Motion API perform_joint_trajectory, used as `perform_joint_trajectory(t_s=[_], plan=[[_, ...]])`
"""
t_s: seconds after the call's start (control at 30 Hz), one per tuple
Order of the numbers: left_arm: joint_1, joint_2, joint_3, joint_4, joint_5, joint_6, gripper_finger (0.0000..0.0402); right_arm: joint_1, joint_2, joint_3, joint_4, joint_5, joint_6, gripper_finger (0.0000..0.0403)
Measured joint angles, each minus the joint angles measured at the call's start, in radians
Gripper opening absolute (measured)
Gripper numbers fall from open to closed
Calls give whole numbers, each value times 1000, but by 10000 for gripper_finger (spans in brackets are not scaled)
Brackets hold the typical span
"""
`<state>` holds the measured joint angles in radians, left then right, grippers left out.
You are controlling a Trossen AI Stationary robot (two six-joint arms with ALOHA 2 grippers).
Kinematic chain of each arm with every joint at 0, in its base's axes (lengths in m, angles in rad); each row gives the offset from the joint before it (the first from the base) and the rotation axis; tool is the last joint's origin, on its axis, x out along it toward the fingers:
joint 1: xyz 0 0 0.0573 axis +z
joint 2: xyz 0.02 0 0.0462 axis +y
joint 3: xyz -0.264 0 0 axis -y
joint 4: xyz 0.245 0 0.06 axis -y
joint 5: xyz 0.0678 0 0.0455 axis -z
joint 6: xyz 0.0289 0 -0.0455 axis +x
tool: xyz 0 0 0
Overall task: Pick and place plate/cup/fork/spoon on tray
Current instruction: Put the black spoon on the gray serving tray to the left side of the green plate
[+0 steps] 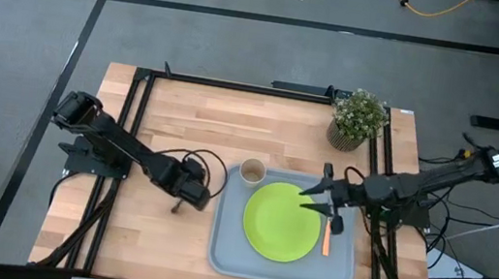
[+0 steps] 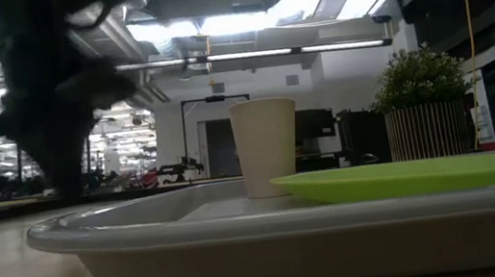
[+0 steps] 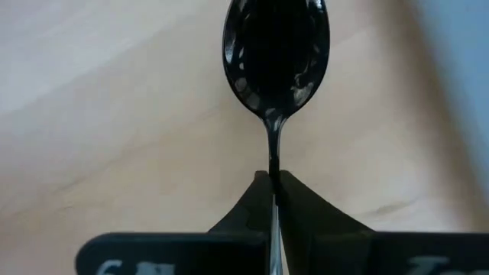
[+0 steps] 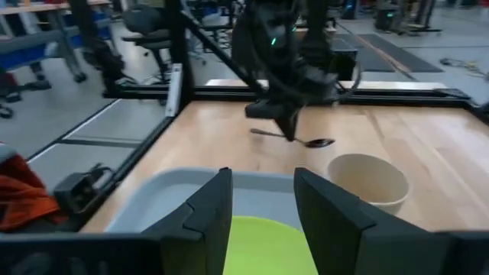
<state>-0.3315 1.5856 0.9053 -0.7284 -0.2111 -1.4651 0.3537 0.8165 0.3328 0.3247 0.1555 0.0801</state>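
The lime-green plate (image 1: 279,222) lies in the grey-blue tray (image 1: 224,253). The tan cup (image 1: 252,170) stands upright in the tray's far left corner. The orange-handled fork (image 1: 327,237) lies in the tray to the right of the plate. My left gripper (image 1: 185,196) is over the wood left of the tray, shut on the dark spoon (image 3: 275,53). The spoon also shows in the right wrist view (image 4: 315,142). My right gripper (image 1: 319,200) is open and empty above the plate's far right edge; its own view (image 4: 263,221) shows the plate (image 4: 267,248) below it. My left gripper pinches the spoon's thin handle (image 3: 273,164) between its two fingers, close to the bowl. The fingers come from above, pointing down, and lie across the handle. The spoon lies about level (image 4: 263,133), low over the wood; whether it touches the table I cannot tell.
A potted green plant (image 1: 358,118) stands at the table's far right corner. Black frame rails (image 1: 129,132) run along the table's left, far and right sides. Bare wood (image 1: 184,121) lies left of and behind the tray.
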Motion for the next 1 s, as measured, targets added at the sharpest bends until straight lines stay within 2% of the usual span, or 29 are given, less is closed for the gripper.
perform_joint_trajectory(t_s=[0.33, 0.6, 0.87, 1.0], plan=[[-45, 33, 218, -3, -60, -170, 1, 186, -114, 0, -130, 0, 46, 146], [-58, 231, 411, 4, -60, -210, 1, 274, -119, 0, -141, 7, 47, 146], [-44, 447, 587, 6, -26, -249, 4, 299, -119, 0, -145, 9, 46, 146], [-44, 514, 634, 4, -4, -305, 4, 300, -119, 0, -148, 9, 47, 146]])
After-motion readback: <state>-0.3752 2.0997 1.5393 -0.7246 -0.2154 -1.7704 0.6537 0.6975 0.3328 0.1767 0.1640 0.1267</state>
